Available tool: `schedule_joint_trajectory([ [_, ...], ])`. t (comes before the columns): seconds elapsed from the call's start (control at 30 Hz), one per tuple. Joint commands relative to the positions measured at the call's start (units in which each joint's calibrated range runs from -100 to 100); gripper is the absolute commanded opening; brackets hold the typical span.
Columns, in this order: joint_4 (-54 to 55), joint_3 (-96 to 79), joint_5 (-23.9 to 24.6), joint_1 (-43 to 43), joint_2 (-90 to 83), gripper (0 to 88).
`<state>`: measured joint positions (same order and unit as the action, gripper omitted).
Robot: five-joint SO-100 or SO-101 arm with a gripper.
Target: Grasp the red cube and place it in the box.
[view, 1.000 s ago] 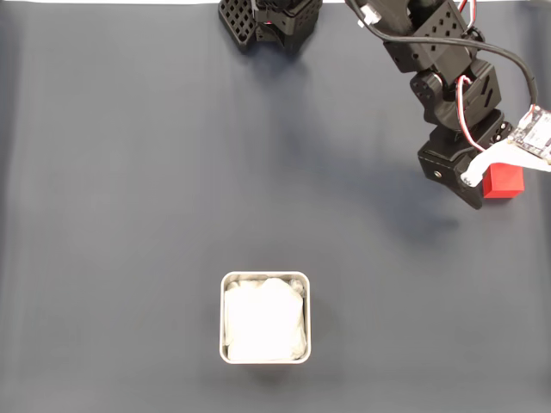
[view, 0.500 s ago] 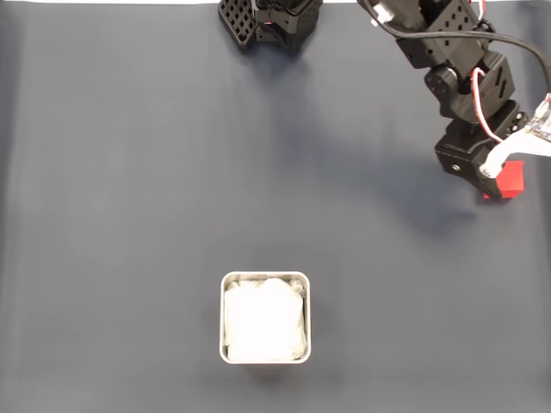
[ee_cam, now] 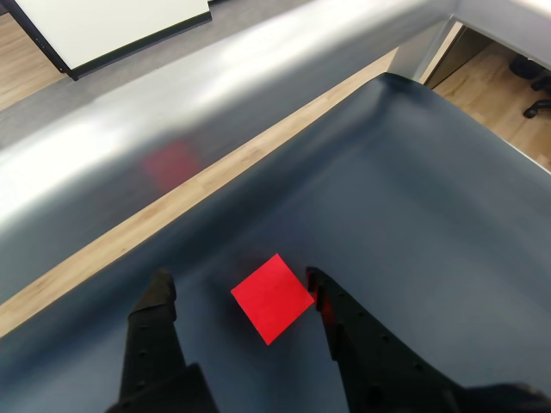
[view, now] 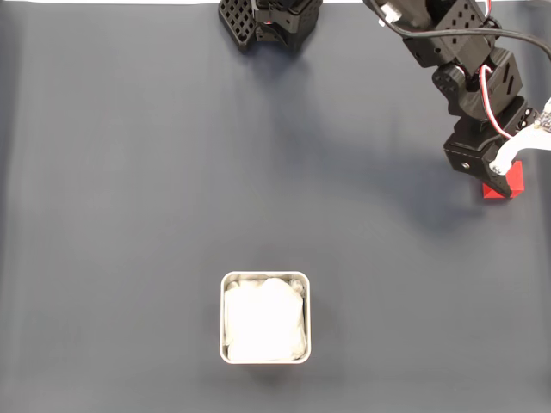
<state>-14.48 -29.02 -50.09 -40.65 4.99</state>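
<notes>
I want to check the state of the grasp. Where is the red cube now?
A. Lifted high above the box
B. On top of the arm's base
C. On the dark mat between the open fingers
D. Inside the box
C: in the wrist view the red cube lies on the dark mat between the spread fingers, and the fixed view shows it far from the box.

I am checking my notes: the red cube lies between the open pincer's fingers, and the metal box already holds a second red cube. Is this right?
Not quite. The metal box holds only its white lining, as the fixed view shows. The red cube does lie between the open pincer's fingers.
</notes>
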Motion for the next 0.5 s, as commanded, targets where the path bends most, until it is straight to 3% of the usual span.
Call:
schedule_joint_trajectory([
  [0.0,1.0,2.4,0.1,0.1,-0.6,35.7],
  [0.47,0.3,-1.7,-0.1,0.2,-2.7,35.7],
])
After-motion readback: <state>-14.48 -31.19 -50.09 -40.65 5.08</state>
